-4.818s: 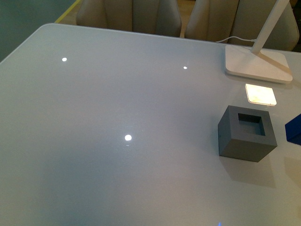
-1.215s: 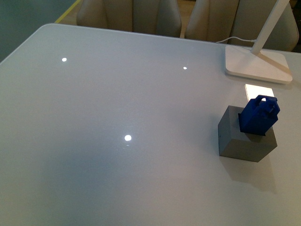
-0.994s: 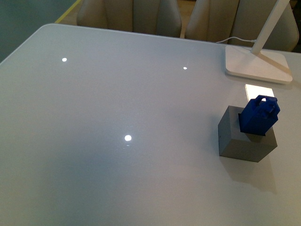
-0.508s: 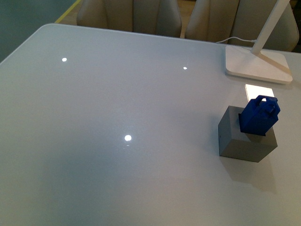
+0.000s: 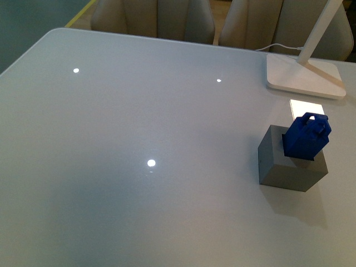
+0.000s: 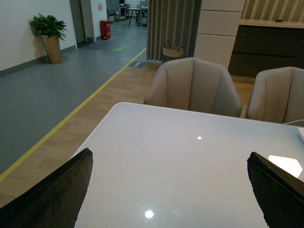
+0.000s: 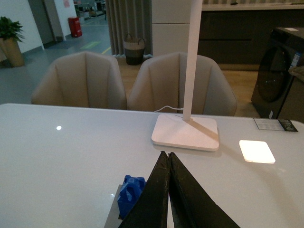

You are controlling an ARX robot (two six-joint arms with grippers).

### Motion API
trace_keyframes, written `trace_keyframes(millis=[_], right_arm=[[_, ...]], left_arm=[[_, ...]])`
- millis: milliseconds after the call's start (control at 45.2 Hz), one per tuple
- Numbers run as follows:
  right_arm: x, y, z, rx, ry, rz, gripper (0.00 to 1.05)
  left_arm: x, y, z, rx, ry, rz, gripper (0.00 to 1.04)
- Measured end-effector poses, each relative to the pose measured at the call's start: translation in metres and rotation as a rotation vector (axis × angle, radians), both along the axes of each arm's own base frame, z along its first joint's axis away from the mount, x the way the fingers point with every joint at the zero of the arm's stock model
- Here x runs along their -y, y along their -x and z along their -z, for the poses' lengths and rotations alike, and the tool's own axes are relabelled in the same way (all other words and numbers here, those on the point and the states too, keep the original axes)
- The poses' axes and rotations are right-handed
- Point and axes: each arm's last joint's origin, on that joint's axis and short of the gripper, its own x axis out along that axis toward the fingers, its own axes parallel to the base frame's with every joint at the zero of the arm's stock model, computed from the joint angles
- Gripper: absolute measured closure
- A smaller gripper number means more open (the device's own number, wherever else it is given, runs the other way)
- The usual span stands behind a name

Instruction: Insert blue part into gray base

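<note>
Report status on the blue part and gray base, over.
Left gripper open, empty. Right gripper shut, empty, clear of the work. Blue part standing in gray base, top half still proud. Nothing in the way.

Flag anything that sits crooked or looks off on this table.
The blue part stands upright in the gray base with most of its body above the hole, so it looks only partly inserted. Nothing else stands out.
</note>
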Motion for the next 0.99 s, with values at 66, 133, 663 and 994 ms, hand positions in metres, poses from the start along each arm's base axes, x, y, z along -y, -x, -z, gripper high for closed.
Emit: trace_keyframes(millis=[66, 133, 663, 994], right_arm=[[0.000, 0.001, 0.000, 0.000, 0.000, 0.000, 1.03], [0.000, 0.002, 0.000, 0.000, 0.000, 0.000, 1.03], [0.000, 0.016, 0.003, -0.006, 0.001, 0.000, 1.03], [0.000, 0.016, 0.003, -0.006, 0.002, 0.000, 0.54]], left_arm=[[0.000, 0.000, 0.000, 0.000, 0.000, 0.000, 0.07], [0.000, 0.000, 0.000, 0.000, 0.000, 0.000, 0.07], [0.000, 0.000, 0.000, 0.000, 0.000, 0.000, 0.07], [0.000, 0.000, 0.000, 0.000, 0.000, 0.000, 0.07]])
